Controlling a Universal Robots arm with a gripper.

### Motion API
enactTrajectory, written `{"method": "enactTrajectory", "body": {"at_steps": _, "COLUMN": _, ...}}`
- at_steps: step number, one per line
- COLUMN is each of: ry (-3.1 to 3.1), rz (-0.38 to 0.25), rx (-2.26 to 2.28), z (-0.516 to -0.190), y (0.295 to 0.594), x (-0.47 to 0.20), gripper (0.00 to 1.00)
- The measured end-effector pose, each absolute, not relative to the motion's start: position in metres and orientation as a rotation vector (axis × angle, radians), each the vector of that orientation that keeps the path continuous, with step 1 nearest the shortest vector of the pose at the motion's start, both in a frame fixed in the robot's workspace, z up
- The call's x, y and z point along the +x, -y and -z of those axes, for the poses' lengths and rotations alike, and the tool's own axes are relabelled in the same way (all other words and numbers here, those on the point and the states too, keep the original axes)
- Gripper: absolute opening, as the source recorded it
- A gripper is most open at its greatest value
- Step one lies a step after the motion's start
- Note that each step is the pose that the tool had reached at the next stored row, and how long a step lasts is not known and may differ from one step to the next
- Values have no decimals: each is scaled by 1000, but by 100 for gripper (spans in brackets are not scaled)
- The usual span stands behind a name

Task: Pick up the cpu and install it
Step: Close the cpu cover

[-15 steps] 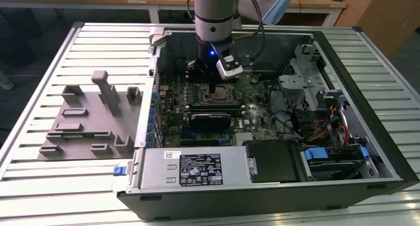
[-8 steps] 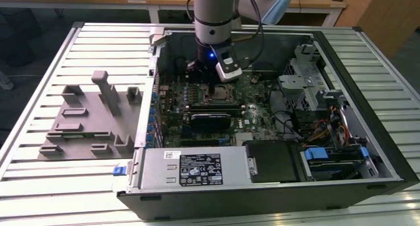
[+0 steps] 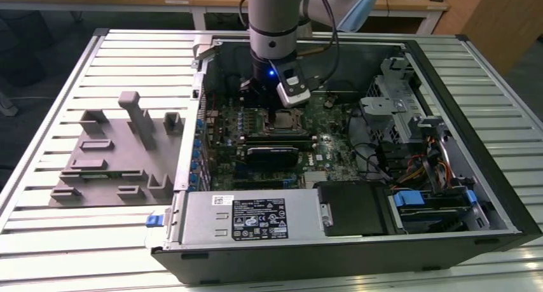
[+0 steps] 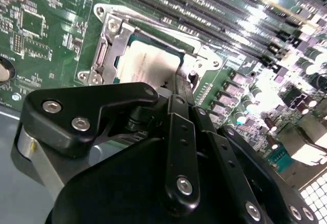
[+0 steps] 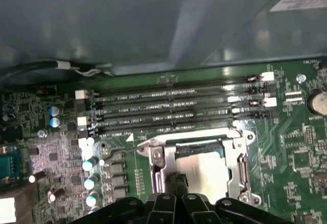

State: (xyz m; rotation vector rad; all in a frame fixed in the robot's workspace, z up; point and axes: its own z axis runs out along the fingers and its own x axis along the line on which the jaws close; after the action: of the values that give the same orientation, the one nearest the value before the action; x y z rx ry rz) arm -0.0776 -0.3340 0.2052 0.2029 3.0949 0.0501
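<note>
Cpu [image 4: 153, 63], flat silvery square, in metal frame [image 4: 104, 45] under black hand [image 4: 181, 83]

Slatted metal table [image 3: 51, 241] in a workroom.
Exterior view: wooden desk [image 3: 170, 0] at twelve o'clock, wood panel [image 3: 500, 18] at two, dark floor [image 3: 47, 69] at ten.

pale slatted metal tabletop [image 3: 51, 241] | grey plastic holder block with upright posts [image 3: 110, 158], at exterior view's left, just beside open black computer case [image 3: 339, 263] | silver labelled power-supply box [image 3: 203, 219] inside case | green motherboard [image 5: 291, 152] carries long black memory slots [image 5: 168, 109]
</note>
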Motion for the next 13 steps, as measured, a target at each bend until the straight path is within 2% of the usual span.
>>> {"method": "enactTrajectory", "body": {"at_steps": 13, "ry": -3103, "rz": -62, "rx": 70, "z": -203, "y": 334, "x": -80, "gripper": 11}}
